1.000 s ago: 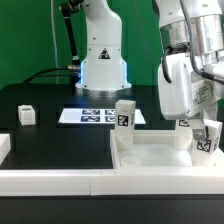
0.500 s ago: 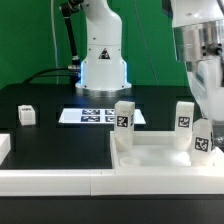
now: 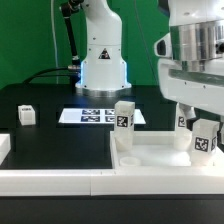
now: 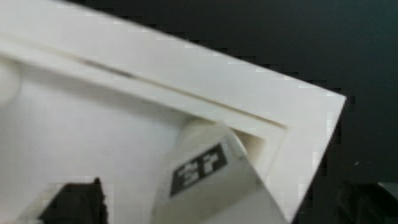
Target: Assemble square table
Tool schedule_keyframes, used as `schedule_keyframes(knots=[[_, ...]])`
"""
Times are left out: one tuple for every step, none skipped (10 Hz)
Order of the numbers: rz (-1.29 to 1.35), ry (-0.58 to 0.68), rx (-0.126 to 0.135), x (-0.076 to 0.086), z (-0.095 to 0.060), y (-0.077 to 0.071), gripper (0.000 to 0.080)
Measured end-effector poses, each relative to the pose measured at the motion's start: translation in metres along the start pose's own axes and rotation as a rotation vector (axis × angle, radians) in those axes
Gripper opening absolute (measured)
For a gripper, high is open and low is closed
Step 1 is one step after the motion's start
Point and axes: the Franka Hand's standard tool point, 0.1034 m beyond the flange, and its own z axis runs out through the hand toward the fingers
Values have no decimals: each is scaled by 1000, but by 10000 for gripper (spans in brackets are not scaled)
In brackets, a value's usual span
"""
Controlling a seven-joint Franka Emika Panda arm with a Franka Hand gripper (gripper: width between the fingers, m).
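The fingers are spread above the table top; descending carelessly, they could knock a standing leg over.

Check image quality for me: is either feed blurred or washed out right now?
Exterior view: mostly sharp, evenly lit, with soft shadows; the arm at its right looks slightly smeared, and the tabletop is bright white with faint edges. Wrist view: soft and out of focus; the leg tag is legible only as dark blocks, and the fingers are dark blurs.
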Motion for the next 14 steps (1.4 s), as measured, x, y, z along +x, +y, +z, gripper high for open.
schedule_keyframes(knots=[[-85,3,-1,0,0,0,649],[-106,4,-1,-1,0,-1,649],[-101,4,-1,0,0,-1,649],[-74,3,-1,-1,0,-1,532],[-76,3,-1,-1,0,-1,396],[-47,1,-4,-1,1,1,396],[60,-1,-4,-1,1,1,290],[177,-1,-3,-2,1,1,290],[254,-5,1,-1,1,0,290],[420,-15,10,0,1,0,290],[559,-26,23,0,1,-1,290],[679,-32,36,0,2,-2,290],[780,-27,45,-1,1,-3,290],[821,-21,50,0,1,-3,290]])
